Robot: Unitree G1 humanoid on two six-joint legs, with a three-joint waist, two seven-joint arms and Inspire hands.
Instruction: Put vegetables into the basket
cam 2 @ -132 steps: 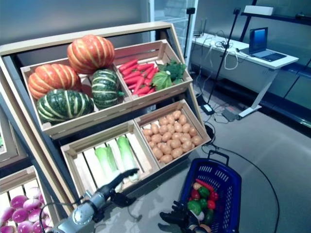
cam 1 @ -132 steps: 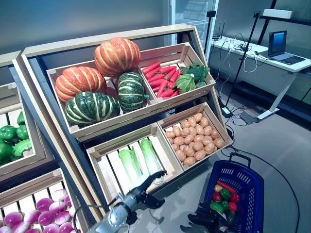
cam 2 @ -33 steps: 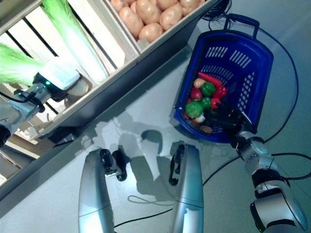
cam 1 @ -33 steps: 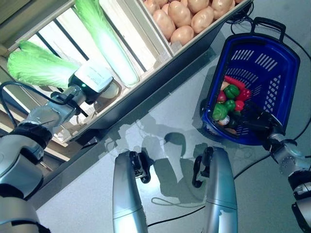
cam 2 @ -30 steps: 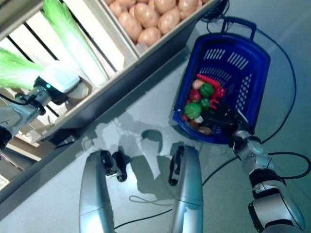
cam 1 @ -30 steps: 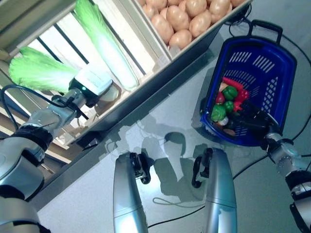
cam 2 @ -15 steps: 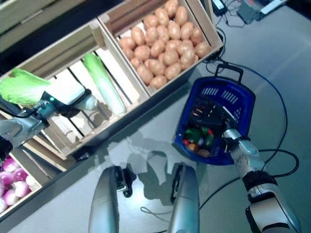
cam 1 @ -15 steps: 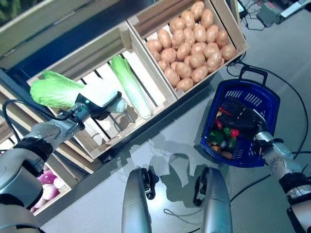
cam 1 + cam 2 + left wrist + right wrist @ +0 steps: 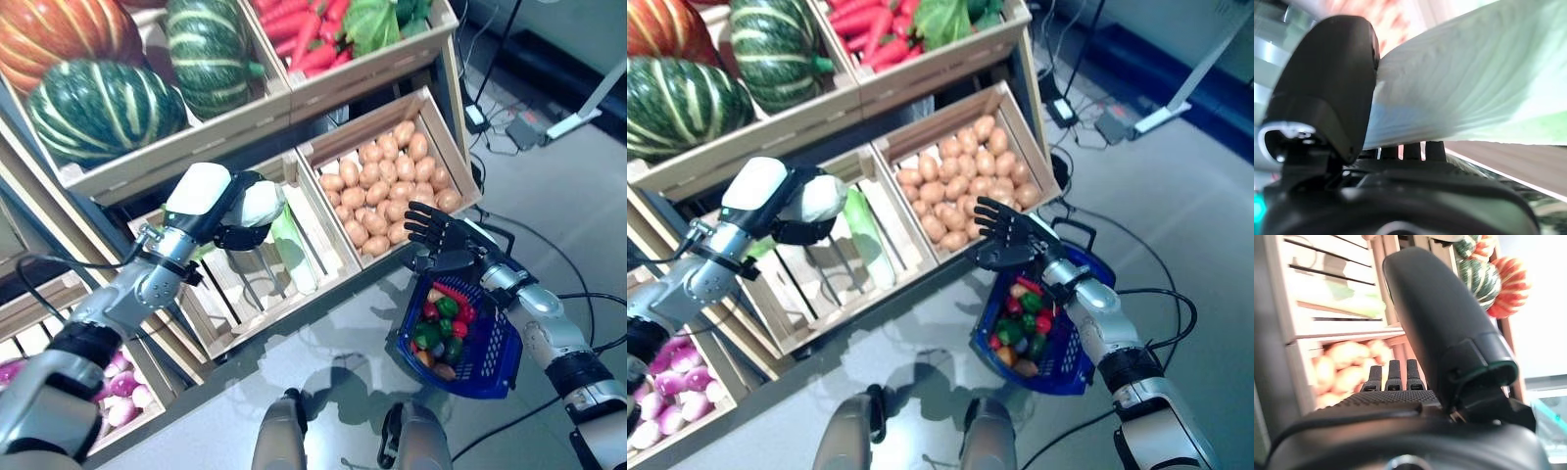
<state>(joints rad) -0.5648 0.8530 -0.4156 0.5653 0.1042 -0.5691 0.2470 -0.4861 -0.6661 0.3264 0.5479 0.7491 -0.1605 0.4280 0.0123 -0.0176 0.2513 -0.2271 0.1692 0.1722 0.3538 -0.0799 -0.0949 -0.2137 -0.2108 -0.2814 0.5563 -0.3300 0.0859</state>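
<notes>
One cabbage (image 9: pixel 257 203) sits gripped, apparently, in left hand (image 9: pixel 211 201).

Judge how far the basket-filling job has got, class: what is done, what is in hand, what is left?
Done: peppers already lie in the blue basket. In hand: the left hand grips a cabbage above its crate. Left: carrying it to the basket, beside the open right hand.

Silver-grey jointed arms end in a dark left hand (image 9: pixel 230 211) and right hand (image 9: pixel 441 235).
</notes>
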